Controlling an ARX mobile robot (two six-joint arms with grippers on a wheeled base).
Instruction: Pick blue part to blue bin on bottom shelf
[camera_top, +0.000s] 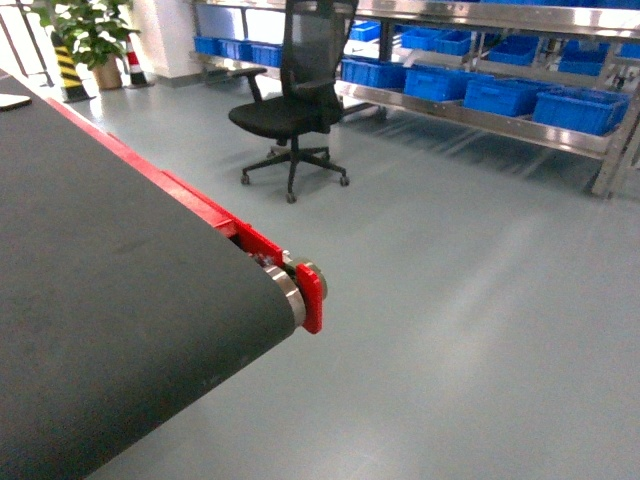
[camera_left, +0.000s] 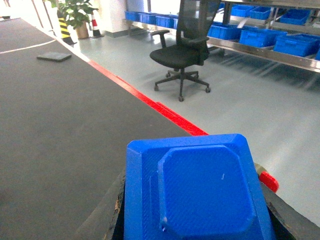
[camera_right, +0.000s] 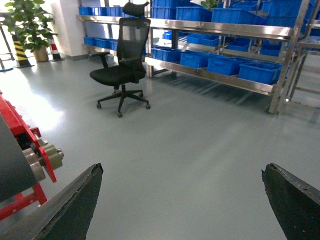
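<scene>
The conveyor belt (camera_top: 110, 330) is a matte dark grey, edged by a bright red frame (camera_top: 200, 207) with a silvery roller (camera_top: 288, 292) at its end. Beyond that red frame, the floor (camera_top: 470, 300) is a pale grey-green with a soft sheen. A black mesh office chair (camera_top: 295, 95) stands on it. Behind the chair, rows of vivid blue bins (camera_top: 500, 95) sit on a brushed steel rack (camera_top: 480, 120). Left of the chair, a green potted plant (camera_top: 90, 35) stands beside a yellow-and-black striped post (camera_top: 67, 70). The blue part (camera_left: 197, 192) is a saturated, uniform blue, smooth, between black fingers (camera_left: 115, 212).
</scene>
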